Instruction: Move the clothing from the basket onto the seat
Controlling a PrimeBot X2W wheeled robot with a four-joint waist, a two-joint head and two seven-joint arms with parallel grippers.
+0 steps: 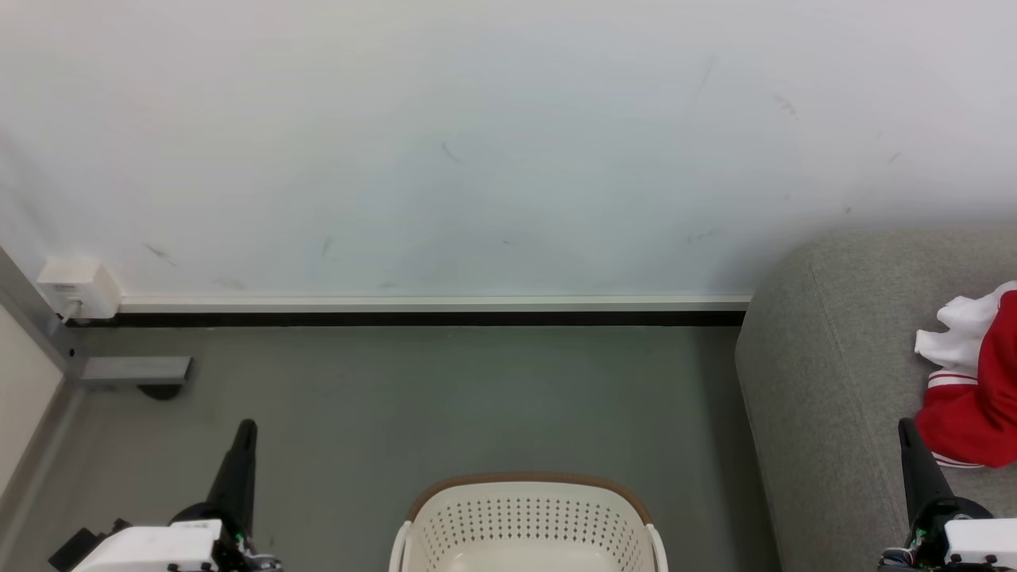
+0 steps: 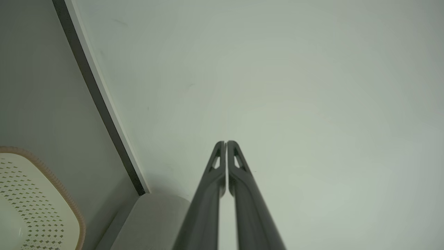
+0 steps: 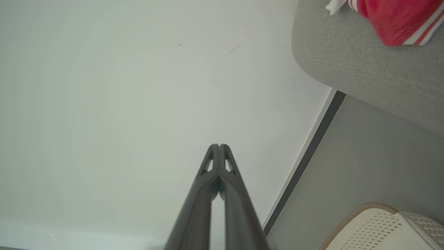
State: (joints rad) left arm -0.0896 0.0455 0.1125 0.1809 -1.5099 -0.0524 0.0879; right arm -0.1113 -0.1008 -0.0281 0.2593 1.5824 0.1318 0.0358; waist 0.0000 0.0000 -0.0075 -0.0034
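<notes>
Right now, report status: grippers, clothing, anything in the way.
Left gripper shut, empty. Right gripper shut, empty. Red clothing lying on the seat; none in visible part of the basket. No obstruction seen.

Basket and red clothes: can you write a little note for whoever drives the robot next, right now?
The left gripper is shut and empty, pointing at the wall.
The right gripper is the same.
The clothing, red and white, lies on the seat.
The basket stands on the floor; the part in view holds no clothing.
Done: clothing on the seat.
Left: check the basket's near part, cut off in the head view, and move anything there.
</notes>
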